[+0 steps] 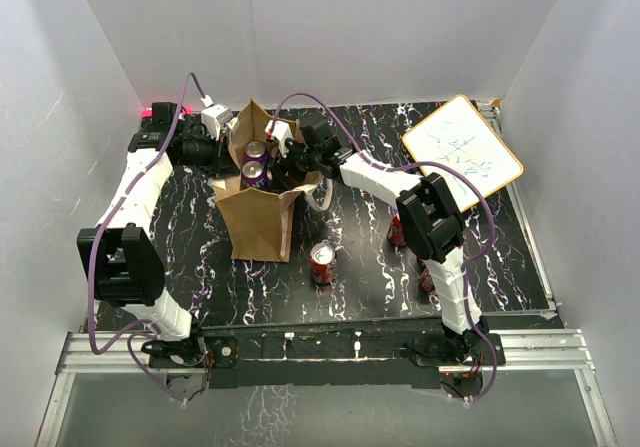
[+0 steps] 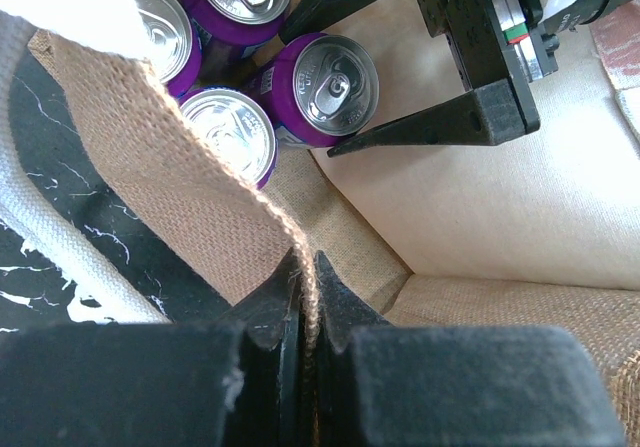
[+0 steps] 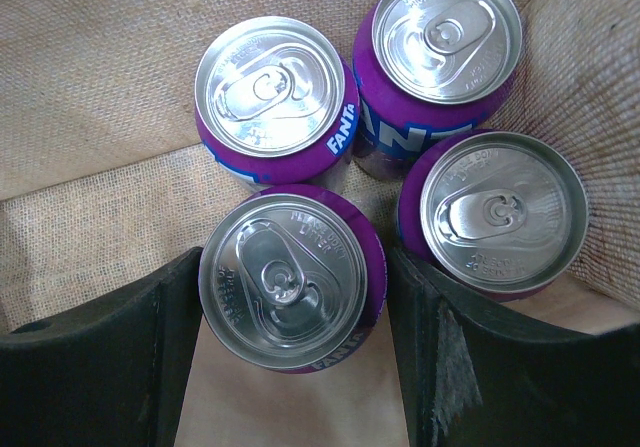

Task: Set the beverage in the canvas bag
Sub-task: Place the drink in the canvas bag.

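A: What is the right hand (image 3: 295, 302) doing?
B: It is gripping a purple can (image 3: 285, 282), with one finger pressing each side, and it is reaching down inside the bag (image 3: 90, 77). So the beverage is sitting within the bag's walls, just beside three other cans (image 3: 272, 87) that are standing upright and crowding toward one corner.
A: Is it resting on the bottom?
B: I am not managing to tell. The can itself is hiding whatever lies under it.
A: And the left hand (image 2: 305, 267)?
B: It is closed tight, pinching the bag's woven rim between its fingertips. I am judging that it is pulling that wall outward and holding the mouth wide, so the right hand is getting room to enter.
A: Anything outside?
B: A red can (image 1: 322, 263) is standing on the tabletop (image 1: 370, 267), near the bag's front but apart from it.
A: What are you expecting next?
B: Probably letting go once the can is seated, then lifting straight up so the fingers are not knocking its neighbours.
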Robot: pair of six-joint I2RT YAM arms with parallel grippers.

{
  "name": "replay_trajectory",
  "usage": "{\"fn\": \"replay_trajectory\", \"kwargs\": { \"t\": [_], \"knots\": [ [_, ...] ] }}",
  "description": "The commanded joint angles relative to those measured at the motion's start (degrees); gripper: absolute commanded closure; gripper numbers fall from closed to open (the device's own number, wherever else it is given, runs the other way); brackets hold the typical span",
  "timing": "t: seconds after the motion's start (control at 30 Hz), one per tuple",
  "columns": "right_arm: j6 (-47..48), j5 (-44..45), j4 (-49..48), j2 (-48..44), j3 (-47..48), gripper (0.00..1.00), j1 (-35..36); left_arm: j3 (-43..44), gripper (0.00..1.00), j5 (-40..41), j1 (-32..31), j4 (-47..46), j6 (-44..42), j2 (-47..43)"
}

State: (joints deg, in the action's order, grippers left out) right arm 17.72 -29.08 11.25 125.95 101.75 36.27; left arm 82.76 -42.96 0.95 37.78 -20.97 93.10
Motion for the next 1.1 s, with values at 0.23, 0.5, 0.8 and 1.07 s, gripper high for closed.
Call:
{"fn": "replay_trajectory", "kwargs": {
  "t": [0.23,0.5,0.8,1.07],
  "knots": [
    [0.47,2.76,1.79,-0.48,0.32,0.49,-1.38,1.11,1.0,-1.25,-0.54,0.55,-0.87,-0.54],
    [-2.58,2.41,2.79,-1.21,4.24,0.31,-1.44,0.55,1.0,-0.3,-0.52,0.43,-0.69,-2.55],
    [-3.24,1.77,3.92,-1.92,6.53,0.22,-1.05,-0.14,1.0,-0.18,-0.55,0.14,-0.57,-4.3],
    [-3.54,2.18,4.63,-2.77,8.51,0.16,-0.93,-0.23,1.0,-0.07,-0.53,-0.07,-0.27,-5.01]
  ]
}}
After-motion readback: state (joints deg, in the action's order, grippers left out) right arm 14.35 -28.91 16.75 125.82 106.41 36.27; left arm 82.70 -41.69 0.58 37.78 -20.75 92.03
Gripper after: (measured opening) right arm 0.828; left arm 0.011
